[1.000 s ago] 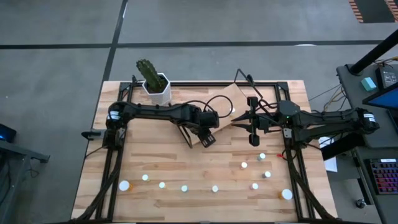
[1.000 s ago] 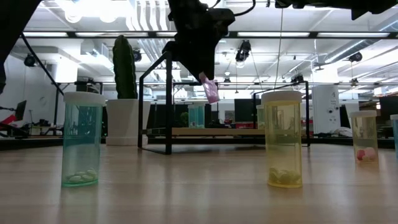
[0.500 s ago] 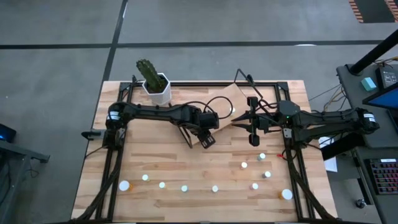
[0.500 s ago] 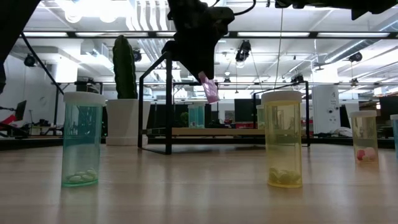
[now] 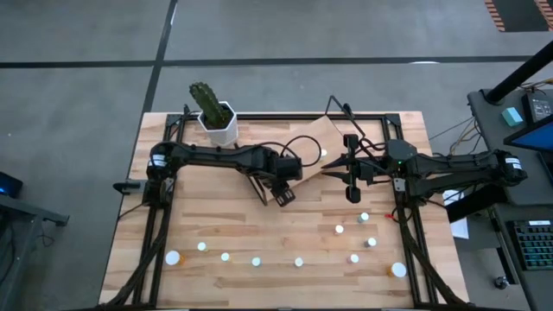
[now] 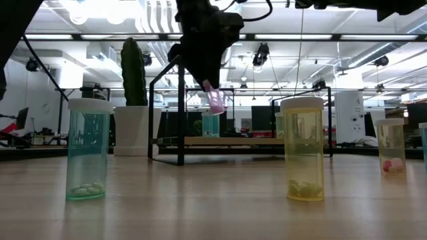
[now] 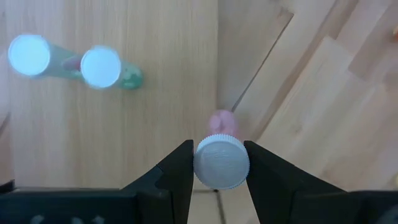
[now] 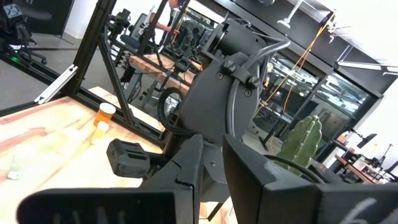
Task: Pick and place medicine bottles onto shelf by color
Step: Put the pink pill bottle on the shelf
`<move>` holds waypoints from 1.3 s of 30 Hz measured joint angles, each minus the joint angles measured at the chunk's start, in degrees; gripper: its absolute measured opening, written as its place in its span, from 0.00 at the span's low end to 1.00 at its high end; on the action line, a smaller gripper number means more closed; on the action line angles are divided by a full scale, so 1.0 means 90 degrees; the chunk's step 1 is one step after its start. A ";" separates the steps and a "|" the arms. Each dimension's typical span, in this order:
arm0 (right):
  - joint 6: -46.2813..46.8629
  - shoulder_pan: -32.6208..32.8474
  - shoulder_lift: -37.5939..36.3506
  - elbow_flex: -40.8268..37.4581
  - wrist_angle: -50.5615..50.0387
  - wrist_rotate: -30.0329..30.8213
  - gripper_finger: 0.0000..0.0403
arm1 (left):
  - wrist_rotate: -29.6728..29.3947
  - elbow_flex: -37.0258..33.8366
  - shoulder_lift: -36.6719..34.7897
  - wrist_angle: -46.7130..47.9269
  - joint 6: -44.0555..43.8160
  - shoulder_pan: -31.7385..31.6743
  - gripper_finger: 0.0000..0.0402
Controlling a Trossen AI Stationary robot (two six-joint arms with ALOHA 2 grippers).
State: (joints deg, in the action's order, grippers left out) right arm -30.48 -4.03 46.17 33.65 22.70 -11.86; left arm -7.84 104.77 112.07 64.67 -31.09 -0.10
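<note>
Front row: white-capped bottles (image 5: 256,261) stand along the table's 6 o'clock edge; a green bottle (image 6: 87,149) and a yellow bottle (image 6: 304,149) rise nearest in the low view.
Left gripper (image 5: 283,192): mid-table, in the air, fingers (image 7: 176,175) clamped on a pink bottle (image 6: 215,100) by its white cap.
Pink bottle: tilted, clear of the tabletop.
Right gripper (image 5: 353,193): at 3 o'clock of the left one, waiting; fingers close together with a narrow gap.
Shelf (image 5: 313,149): behind both grippers, towards 12 o'clock.
Cactus (image 5: 208,103): far corner, 11 o'clock.
</note>
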 joint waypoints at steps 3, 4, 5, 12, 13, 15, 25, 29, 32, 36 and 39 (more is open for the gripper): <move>0.0000 0.0000 0.0000 0.0000 0.0000 0.0000 0.13 | -0.0027 -0.0002 -0.0005 0.0053 0.0000 0.0000 0.29; 0.0000 0.0000 0.0000 0.0000 0.0000 0.0000 0.13 | -0.0038 0.0000 -0.0007 0.0032 0.0000 0.0000 0.29; 0.0000 0.0000 0.0000 0.0000 0.0000 0.0000 0.13 | -0.0050 -0.0002 -0.0005 0.0018 0.0000 0.0000 0.29; -0.0019 0.0000 0.0000 0.0000 0.0000 0.0000 0.13 | -0.0073 -0.0199 0.0018 -0.0232 0.0010 -0.0011 0.29; -0.0019 0.0000 0.0000 0.0000 0.0000 0.0000 0.13 | -0.0075 -0.0247 0.0022 -0.0310 0.0036 -0.0034 0.29; -0.0019 0.0000 0.0000 0.0000 0.0000 0.0000 0.13 | -0.0077 -0.0302 0.0029 -0.0405 0.0131 -0.0090 0.29; -0.0017 0.0000 -0.0002 0.0000 0.0000 -0.0001 0.13 | -0.0095 -0.0549 0.0032 -0.0430 0.0338 -0.0272 0.29; -0.0017 0.0000 -0.0002 0.0000 0.0000 -0.0001 0.13 | -0.0095 -0.0683 0.0032 -0.0472 0.0333 -0.0272 0.29; -0.0017 0.0000 -0.0002 0.0000 0.0001 -0.0001 0.13 | -0.0094 -0.0781 0.0032 -0.0464 0.0332 -0.0272 0.29; -0.0017 0.0000 -0.0002 0.0000 0.0000 -0.0002 0.13 | -0.0095 -0.0855 0.0032 -0.0464 0.0330 -0.0274 0.29; -0.0017 0.0000 -0.0002 0.0000 0.0000 0.0000 0.13 | -0.0092 -0.0848 0.0032 -0.0469 0.0328 -0.0274 0.29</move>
State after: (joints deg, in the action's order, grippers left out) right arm -30.63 -4.03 46.15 33.65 22.70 -11.86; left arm -8.67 97.14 112.36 60.45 -28.14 -2.57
